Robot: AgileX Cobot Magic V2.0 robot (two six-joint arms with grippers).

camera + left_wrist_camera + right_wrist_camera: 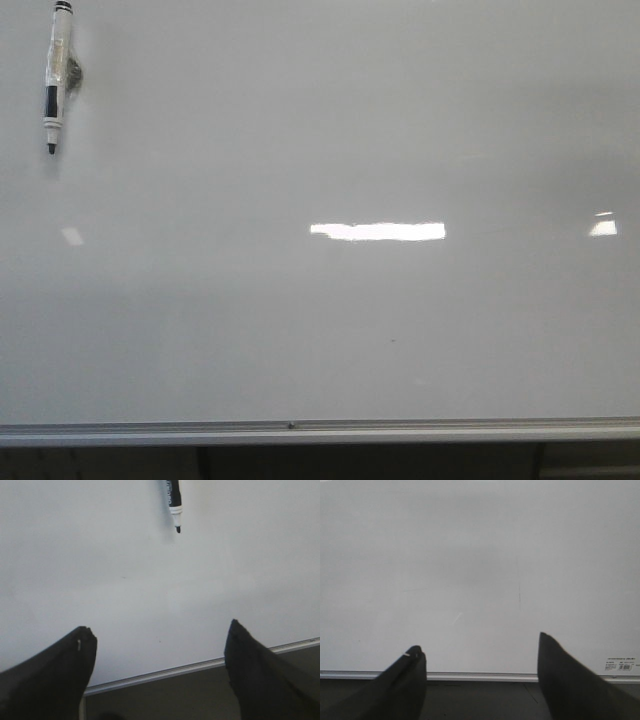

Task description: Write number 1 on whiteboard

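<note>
The whiteboard (320, 300) lay flat and unmarked, no number 1 visible, the uncapped marker (56, 75) untouched at its far left, while the left pincer (160, 645) and right pincer (480, 652) hovered apart and empty near its front edge.

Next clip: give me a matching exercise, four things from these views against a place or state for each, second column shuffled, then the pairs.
Things:
1. black-and-white uncapped marker pen
2. large glossy pale whiteboard
3. left gripper
4. silver metal frame edge

Descriptions:
A. open, holding nothing
B. along the board's bottom
C. front view's upper left, tip down
D. shows bright light reflections

Pairs: 1-C, 2-D, 3-A, 4-B
</note>
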